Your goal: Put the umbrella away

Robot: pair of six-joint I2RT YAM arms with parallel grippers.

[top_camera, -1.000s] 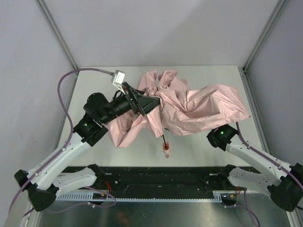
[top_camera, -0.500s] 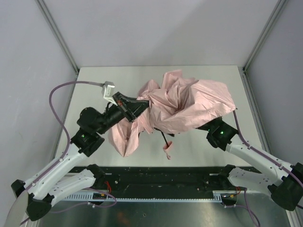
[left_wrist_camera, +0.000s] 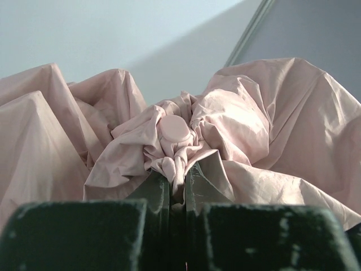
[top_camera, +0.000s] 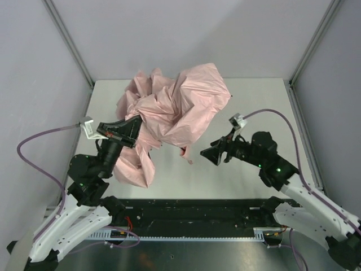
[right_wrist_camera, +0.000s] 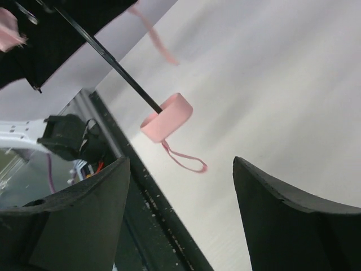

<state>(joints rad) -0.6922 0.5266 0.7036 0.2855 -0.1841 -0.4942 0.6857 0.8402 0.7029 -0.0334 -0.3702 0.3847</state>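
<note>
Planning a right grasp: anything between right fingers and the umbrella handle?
Nothing: right wrist view shows a clear gap, bare table behind, from right fingers to umbrella handle.

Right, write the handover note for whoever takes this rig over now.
Left gripper: shut on the umbrella fabric just below the top cap, holding it up.
Right gripper: open, empty, facing the handle.
Umbrella: fabric loose and crumpled above the table; handle hangs on the shaft.
Done: umbrella lifted by its top.
Left: probably gather and strap the fabric, then put it away.
</note>
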